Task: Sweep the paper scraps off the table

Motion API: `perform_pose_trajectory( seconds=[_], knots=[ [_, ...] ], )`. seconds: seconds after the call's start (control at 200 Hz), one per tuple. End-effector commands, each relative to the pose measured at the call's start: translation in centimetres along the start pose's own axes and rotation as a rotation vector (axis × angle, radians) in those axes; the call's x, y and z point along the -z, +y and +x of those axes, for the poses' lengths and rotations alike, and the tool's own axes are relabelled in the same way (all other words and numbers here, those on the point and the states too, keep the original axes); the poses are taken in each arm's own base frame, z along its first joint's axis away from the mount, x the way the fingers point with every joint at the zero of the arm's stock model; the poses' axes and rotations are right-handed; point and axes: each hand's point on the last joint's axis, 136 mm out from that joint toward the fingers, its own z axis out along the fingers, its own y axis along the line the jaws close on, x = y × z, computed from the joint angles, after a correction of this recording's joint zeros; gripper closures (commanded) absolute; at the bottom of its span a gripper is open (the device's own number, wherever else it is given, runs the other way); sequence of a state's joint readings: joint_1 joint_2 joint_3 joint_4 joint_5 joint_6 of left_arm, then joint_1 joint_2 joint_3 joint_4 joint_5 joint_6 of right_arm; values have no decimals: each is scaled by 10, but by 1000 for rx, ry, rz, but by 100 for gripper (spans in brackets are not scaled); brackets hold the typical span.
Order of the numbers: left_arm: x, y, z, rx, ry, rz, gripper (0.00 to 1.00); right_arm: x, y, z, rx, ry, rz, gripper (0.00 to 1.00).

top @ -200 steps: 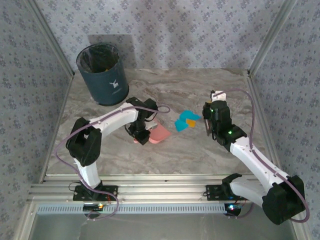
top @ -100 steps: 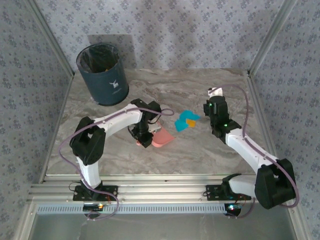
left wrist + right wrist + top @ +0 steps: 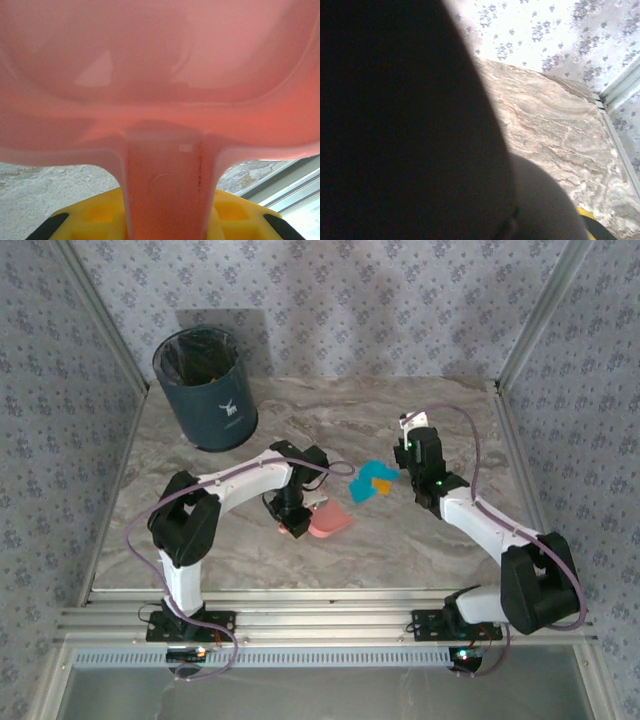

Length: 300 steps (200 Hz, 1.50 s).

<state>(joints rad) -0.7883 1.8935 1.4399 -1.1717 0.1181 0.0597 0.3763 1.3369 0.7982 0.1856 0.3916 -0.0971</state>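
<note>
**Even light overhead, poor close-ups at both wrists**

From the top view you get bright, even light across the tabletop [image 3: 400, 540], sharp enough to read its veining. The bin [image 3: 205, 390] throws a soft shadow up and slightly right onto the back wall [image 3: 400, 300], so the light reaches it from the near side. Your left wrist view sits too close. The dustpan [image 3: 160, 75] is a pink blur with two pale glare patches, and only its handle is fairly crisp. Your right wrist view is half lost to a black, out-of-focus shape [image 3: 395, 125]. Beyond it the tabletop is bright and the wall is washed out.
</note>
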Motion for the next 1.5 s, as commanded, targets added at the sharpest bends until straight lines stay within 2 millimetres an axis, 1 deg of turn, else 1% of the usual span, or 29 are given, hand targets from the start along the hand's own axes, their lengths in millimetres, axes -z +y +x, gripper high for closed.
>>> perform_pose_trajectory(
  seconds=[0.0,0.105,0.405,0.685,0.875,1.009,1.199,1.494],
  knots=[
    [-3,-4,-8,-20,2,-12,100,2,18,-20,6,-53,-68,100],
    [-5,-4,-9,-23,6,-31,100,5,34,-16,30,-48,-119,100],
    [-7,0,-10,-16,10,-52,100,17,66,-4,74,-19,-213,100],
    [-8,0,-10,-1,15,-46,100,37,96,-3,100,-11,-325,100],
    [-8,6,-12,36,8,-42,100,50,114,-1,113,-3,-379,100],
    [-6,9,-13,54,-1,-43,100,57,127,4,123,14,-418,100],
    [-6,13,-14,74,-1,-44,100,68,141,2,116,8,-467,100],
    [-7,14,-12,74,8,-45,100,86,169,-9,93,-14,-594,100]
  ],
)
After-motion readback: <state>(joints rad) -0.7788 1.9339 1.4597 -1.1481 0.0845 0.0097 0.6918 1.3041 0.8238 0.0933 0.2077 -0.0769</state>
